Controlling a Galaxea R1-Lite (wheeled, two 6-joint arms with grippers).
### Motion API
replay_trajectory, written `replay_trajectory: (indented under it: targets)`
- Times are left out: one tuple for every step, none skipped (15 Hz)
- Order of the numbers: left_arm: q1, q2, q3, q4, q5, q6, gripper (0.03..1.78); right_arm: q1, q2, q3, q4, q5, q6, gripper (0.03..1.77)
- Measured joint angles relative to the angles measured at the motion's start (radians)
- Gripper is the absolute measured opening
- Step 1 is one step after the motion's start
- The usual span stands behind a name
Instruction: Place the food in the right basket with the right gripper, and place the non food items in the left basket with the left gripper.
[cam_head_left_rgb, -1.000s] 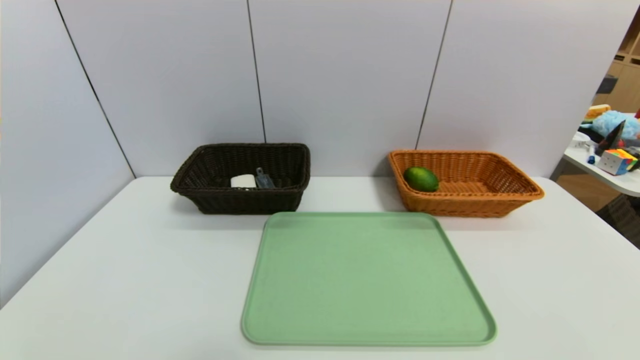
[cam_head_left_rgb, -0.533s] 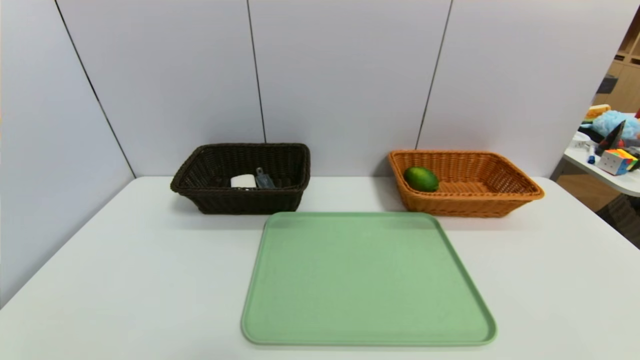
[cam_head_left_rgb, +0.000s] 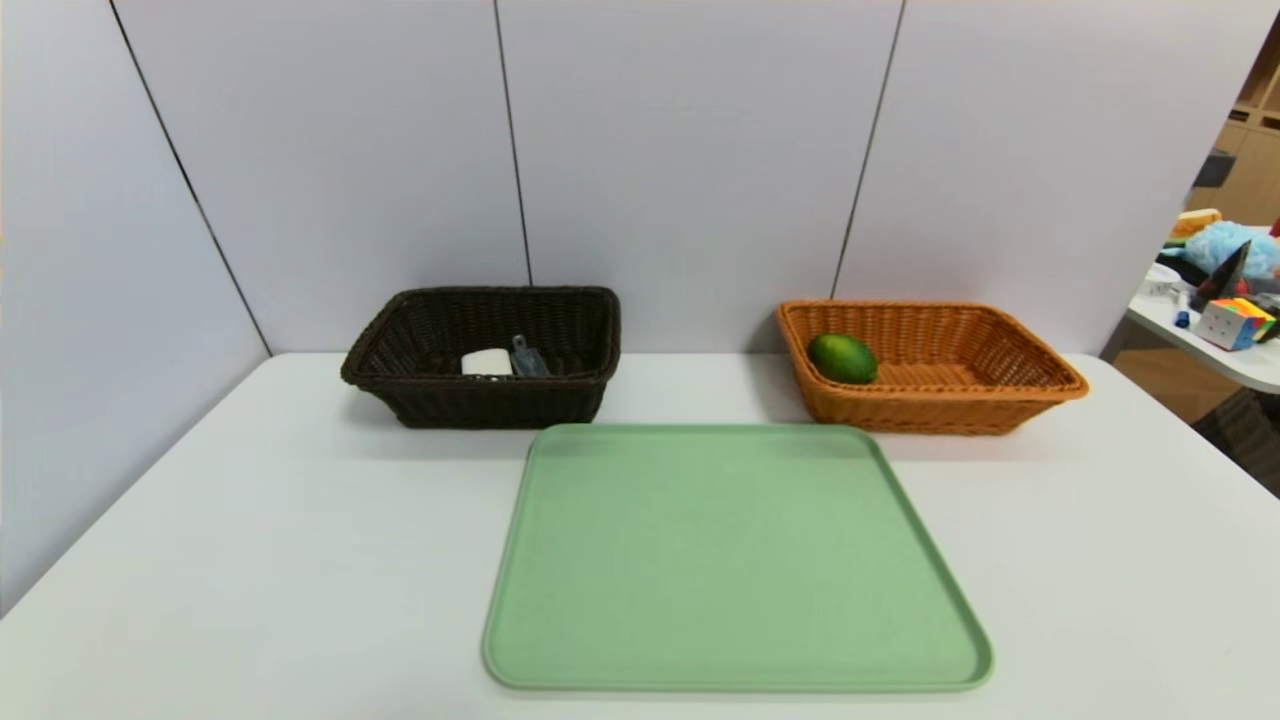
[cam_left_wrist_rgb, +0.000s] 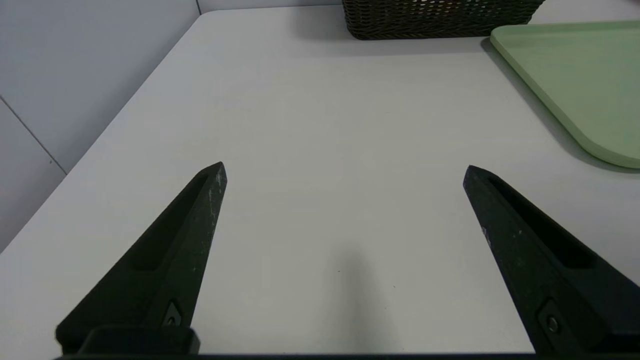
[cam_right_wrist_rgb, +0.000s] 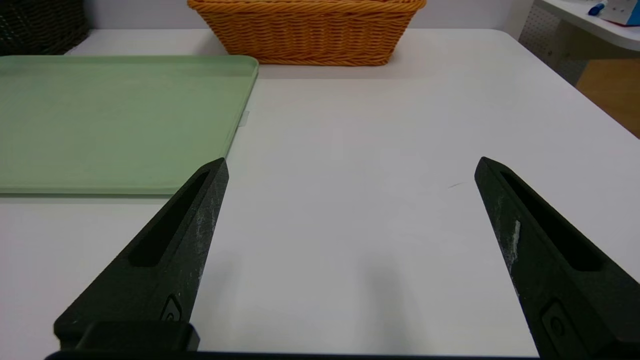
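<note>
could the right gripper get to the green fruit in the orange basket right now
Probably yes: the right gripper is open and empty above the table, and the green fruit sits uncovered in the open-topped basket.

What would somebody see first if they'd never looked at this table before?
Probably the big green tray, lying flat in the middle of the white table. Next, the bright orange-brown basket behind it on the right, with a green fruit at its left end. Then the dark basket behind the tray on the left, holding a white thing and a grey-blue one.
</note>
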Motion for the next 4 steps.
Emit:
replay_trajectory:
  targets:
    - [0.000, 0.000, 0.000, 0.000, 0.000, 0.000, 1.69, 0.000, 0.000, 0.000, 0.001, 0.000, 0.001, 1.70]
    - [0.000, 0.000, 0.000, 0.000, 0.000, 0.000, 1.69, 0.000, 0.000, 0.000, 0.000, 0.001, 0.003, 1.70]
    - [0.000, 0.000, 0.000, 0.000, 0.000, 0.000, 1.69, 0.000, 0.000, 0.000, 0.001, 0.001, 0.006, 1.70]
    - [0.000, 0.000, 0.000, 0.000, -0.001, 0.000, 1.69, 0.000, 0.000, 0.000, 0.001, 0.001, 0.007, 1.70]
